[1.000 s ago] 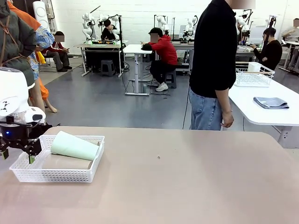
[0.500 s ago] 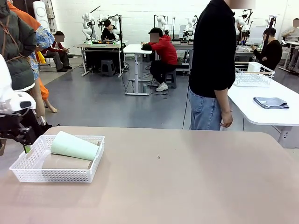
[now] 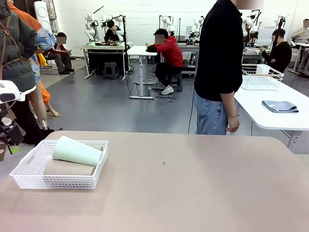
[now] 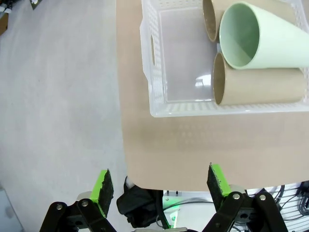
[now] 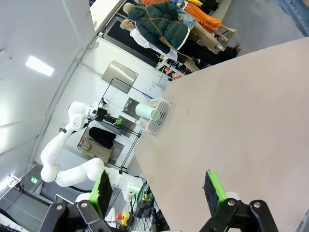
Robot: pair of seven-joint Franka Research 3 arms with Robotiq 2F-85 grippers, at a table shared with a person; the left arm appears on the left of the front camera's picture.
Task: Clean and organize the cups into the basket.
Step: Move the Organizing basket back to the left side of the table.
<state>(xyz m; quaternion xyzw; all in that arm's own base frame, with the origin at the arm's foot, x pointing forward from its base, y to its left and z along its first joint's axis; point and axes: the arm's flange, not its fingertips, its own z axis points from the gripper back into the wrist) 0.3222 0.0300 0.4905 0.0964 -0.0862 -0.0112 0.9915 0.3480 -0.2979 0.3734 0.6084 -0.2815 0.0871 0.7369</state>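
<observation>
A mint-green cup (image 4: 263,41) and tan-brown cups (image 4: 260,87) lie in the white lattice basket (image 4: 159,104).

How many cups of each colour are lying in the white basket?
Tan-brown cups: 2
Mint green cup: 1
Total: 3 cups, all lying on their sides in the basket

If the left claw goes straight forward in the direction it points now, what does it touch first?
Probably the bare tabletop near its edge, just short of the white basket. The open left claw has nothing between its fingers, but depth is hard to judge here.
</observation>
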